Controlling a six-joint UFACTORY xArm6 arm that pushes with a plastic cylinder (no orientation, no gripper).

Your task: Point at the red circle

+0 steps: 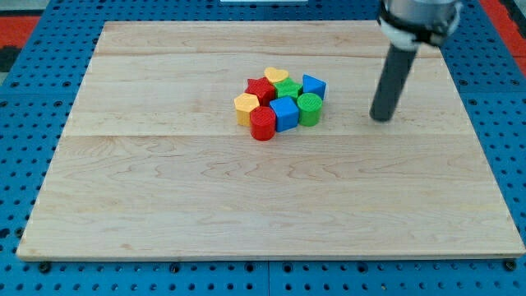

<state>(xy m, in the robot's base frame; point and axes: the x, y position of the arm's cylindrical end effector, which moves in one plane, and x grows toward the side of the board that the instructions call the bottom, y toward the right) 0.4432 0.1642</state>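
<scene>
I carry no jaws, only a rod, so there is nothing to open or close. My tip (381,117) is moving just over the surface (164,205) right of centre, clear of the cluster. The red circle (262,125) sits at the cluster's lower-left edge, well left of my tip, beside the blue block (285,113) and yellow block (246,107).

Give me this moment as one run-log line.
my tip: right of cluster, touching nothing | red circle: cluster's bottom edge, left of blue cube | pointing: not yet
</scene>
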